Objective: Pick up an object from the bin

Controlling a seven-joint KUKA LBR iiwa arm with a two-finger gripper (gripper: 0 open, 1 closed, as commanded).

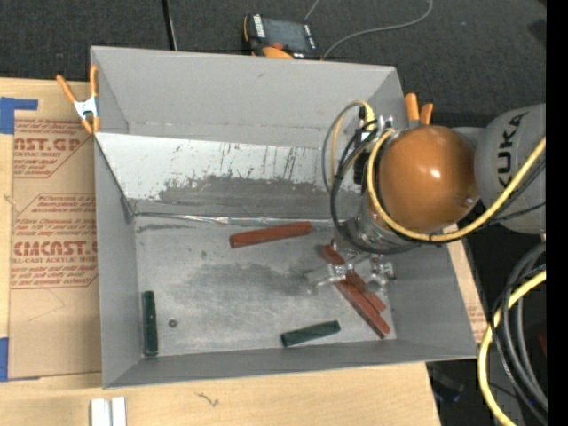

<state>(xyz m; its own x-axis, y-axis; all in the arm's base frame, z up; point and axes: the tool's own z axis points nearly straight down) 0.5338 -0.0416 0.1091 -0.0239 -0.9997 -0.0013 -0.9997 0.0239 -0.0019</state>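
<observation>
My gripper sits low at the right middle of the frame, right over a small bunch of red-brown sticks. I cannot tell if it is open or closed. I think it is down there to grab one. A lone red stick lies to its left. A dark green bar lies below, and another green piece lies at the lower left.

The arm is cut off at the right, and the upper right part of the bin is screened by the orange cover. The upper ends of the red-brown sticks are hidden beneath the gripper; contact between them cannot be made out. A dark speck on the floor is too small to be identified.
</observation>
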